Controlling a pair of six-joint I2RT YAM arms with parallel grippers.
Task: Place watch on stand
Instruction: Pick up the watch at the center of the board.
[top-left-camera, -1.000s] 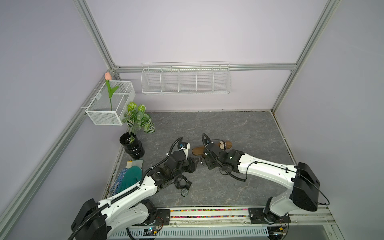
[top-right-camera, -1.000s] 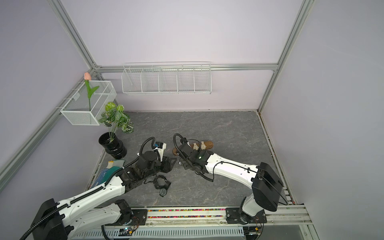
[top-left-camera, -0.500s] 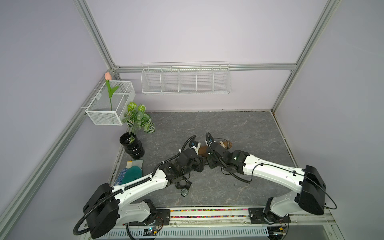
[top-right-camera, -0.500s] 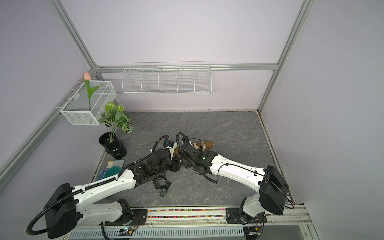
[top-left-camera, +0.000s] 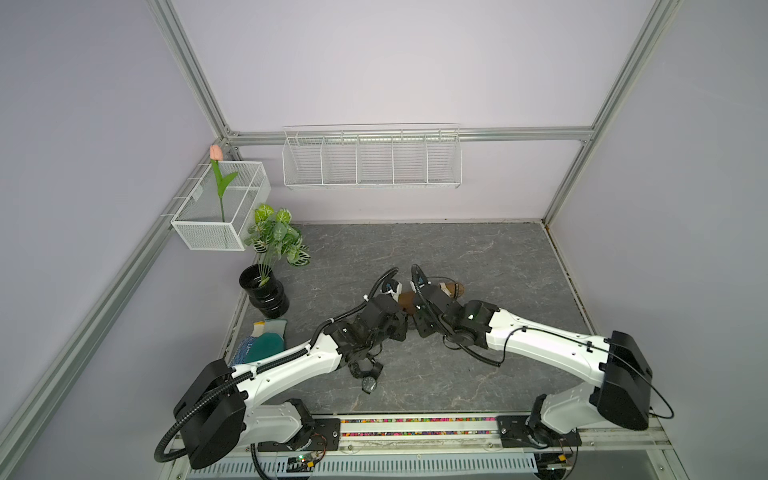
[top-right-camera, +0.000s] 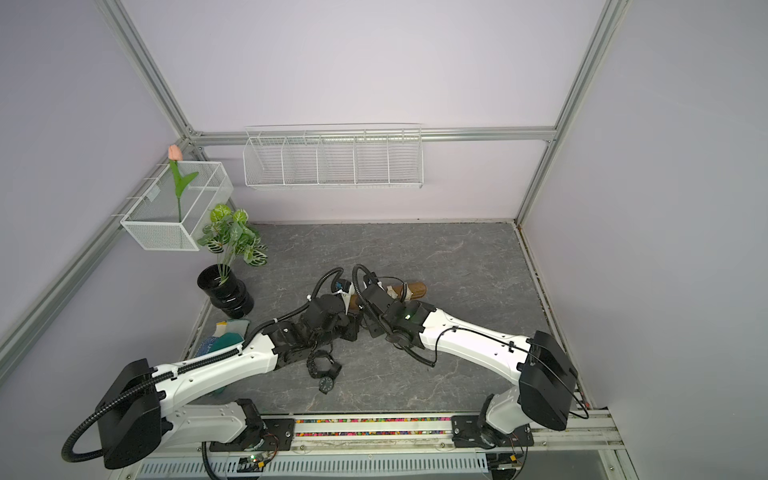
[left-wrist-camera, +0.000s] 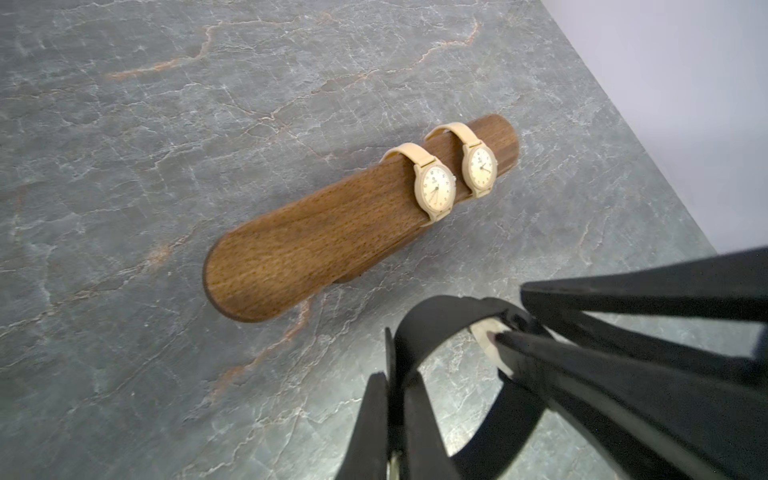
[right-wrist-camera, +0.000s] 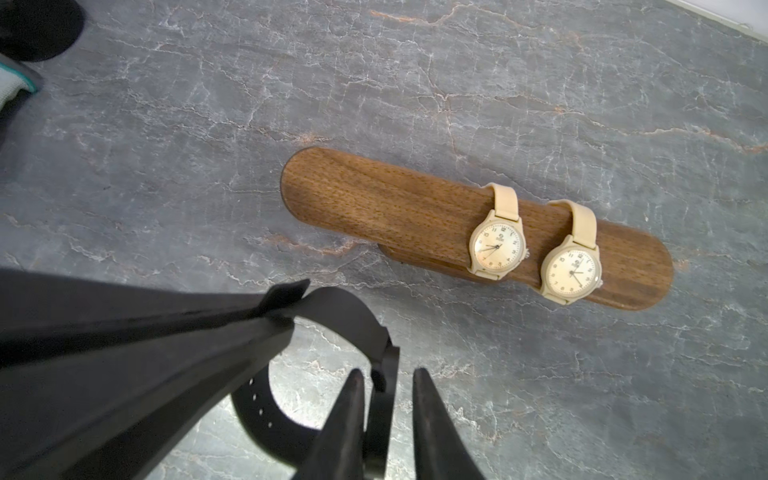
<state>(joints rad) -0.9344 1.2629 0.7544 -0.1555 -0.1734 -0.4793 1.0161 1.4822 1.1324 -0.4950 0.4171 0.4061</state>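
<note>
The stand (left-wrist-camera: 332, 232) (right-wrist-camera: 395, 208) is a dark brown wooden bar lying on the grey table, with two beige watches (left-wrist-camera: 434, 189) (right-wrist-camera: 496, 247) round its far half. Just in front of its bare end, a black watch (left-wrist-camera: 432, 320) (right-wrist-camera: 345, 316) hangs between both grippers. My left gripper (left-wrist-camera: 392, 376) (right-wrist-camera: 286, 305) is shut on the strap. My right gripper (right-wrist-camera: 387, 372) (left-wrist-camera: 509, 311) has its jaws apart around another part of the watch, with a gap on one side. In both top views the wrists meet tip to tip (top-left-camera: 409, 326) (top-right-camera: 361, 326) and hide the watch.
Another black watch (top-left-camera: 368, 380) (top-right-camera: 326, 376) lies on the table under the left arm. A potted plant in a black vase (top-left-camera: 266, 293) and a teal cloth (top-left-camera: 266, 343) sit at the left edge. Wire baskets (top-left-camera: 372, 158) hang on the walls.
My left arm has reached in to the right gripper and shut on the black watch's strap. The right gripper's jaws have parted a little.
</note>
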